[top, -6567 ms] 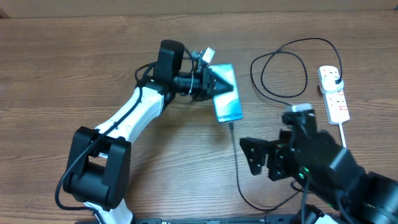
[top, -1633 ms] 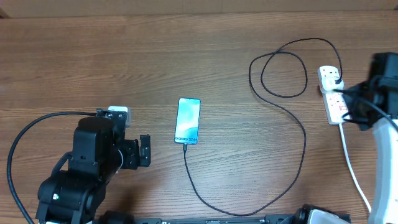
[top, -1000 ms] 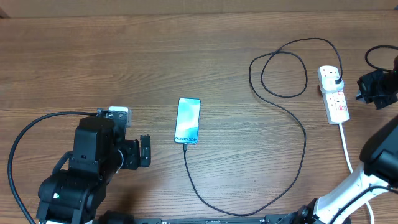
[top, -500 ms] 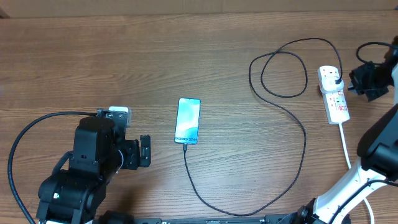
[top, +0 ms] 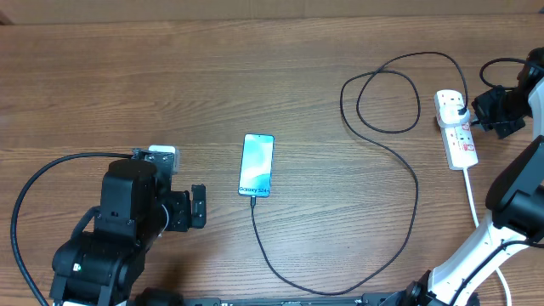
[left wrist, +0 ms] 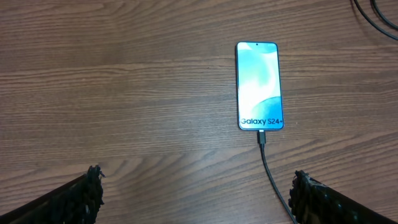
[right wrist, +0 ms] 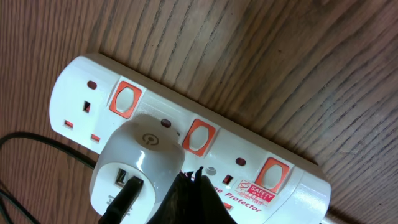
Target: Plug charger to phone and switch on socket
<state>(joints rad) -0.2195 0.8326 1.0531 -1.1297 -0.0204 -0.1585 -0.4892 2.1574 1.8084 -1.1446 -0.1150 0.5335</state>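
The phone (top: 257, 165) lies flat near the middle of the table (top: 127, 85), with its screen up and lit in light blue. The words "Galaxy S24+" are readable in the left wrist view. The small connector (left wrist: 263, 138) of the charger (top: 416, 189) sits in the port on the short edge of the phone that faces the near edge of the table. From there the thin black cable runs toward the near edge and bends up toward the right edge. It then makes one loose loop near the far right corner.

Its other end goes into a white adapter (right wrist: 140, 158), which is seated in the socket (right wrist: 233, 155). The socket is a white power strip lying close to the right edge of the table, with three red switches (right wrist: 198, 136) in a row. Its thick white cord (top: 471, 197) leads toward the near edge.

The right gripper (right wrist: 189, 186) is over the socket, just beside the adapter and near the middle switch, and its fingers are pressed together. I cannot tell if it touches the strip.

The left gripper (left wrist: 196, 186) is near the near left corner of the table, well apart from the phone. Its fingers are spread wide and hold nothing.
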